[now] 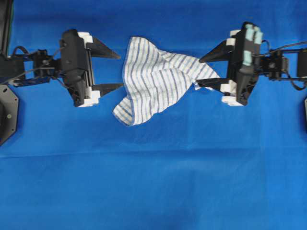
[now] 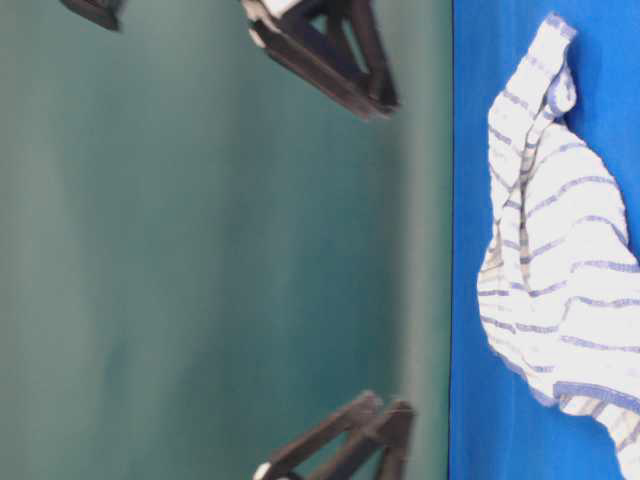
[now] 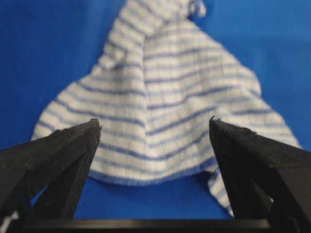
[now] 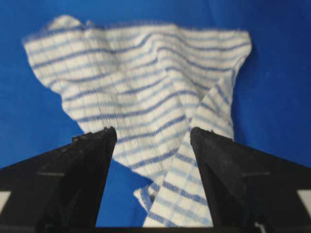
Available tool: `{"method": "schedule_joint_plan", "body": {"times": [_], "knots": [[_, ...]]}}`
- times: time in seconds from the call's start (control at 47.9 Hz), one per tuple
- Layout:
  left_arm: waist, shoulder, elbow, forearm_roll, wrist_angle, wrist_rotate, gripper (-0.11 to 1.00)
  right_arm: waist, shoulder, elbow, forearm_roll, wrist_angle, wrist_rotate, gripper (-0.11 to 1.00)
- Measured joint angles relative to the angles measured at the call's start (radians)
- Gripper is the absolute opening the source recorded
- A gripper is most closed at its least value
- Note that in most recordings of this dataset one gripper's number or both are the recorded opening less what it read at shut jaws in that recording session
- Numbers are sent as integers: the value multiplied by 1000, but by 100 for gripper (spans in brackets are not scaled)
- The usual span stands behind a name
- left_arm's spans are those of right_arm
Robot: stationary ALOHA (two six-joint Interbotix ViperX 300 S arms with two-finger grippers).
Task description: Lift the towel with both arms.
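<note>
The towel [image 1: 153, 79], white with thin blue stripes, lies crumpled on the blue table covering between the two arms. My left gripper [image 1: 121, 72] is open at the towel's left edge, its lower fingertip at the hem. In the left wrist view the towel [image 3: 170, 82] spreads ahead, and its near hem reaches between the open left gripper [image 3: 154, 122]. My right gripper [image 1: 197, 73] is open at the towel's right corner. In the right wrist view a folded strip of towel [image 4: 141, 73] runs back between the open right gripper [image 4: 153, 130]. Neither gripper is closed on the cloth.
The blue table covering [image 1: 153, 182] stretches bare in front of the towel. A black arm base [image 1: 7, 112] sits at the left edge. In the table-level view the towel [image 2: 560, 270] lies crumpled, with black gripper fingers [image 2: 330, 50] off to one side.
</note>
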Motion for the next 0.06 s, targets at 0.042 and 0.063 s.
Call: {"method": "schedule_joint_plan", "body": {"times": [0.042, 0.063], "knots": [[0, 32, -5, 0, -3, -3, 89, -2, 26, -3, 0, -9, 0, 65], [2, 49, -8, 2, -2, -3, 89, -3, 44, -5, 2, -14, 0, 65]]}}
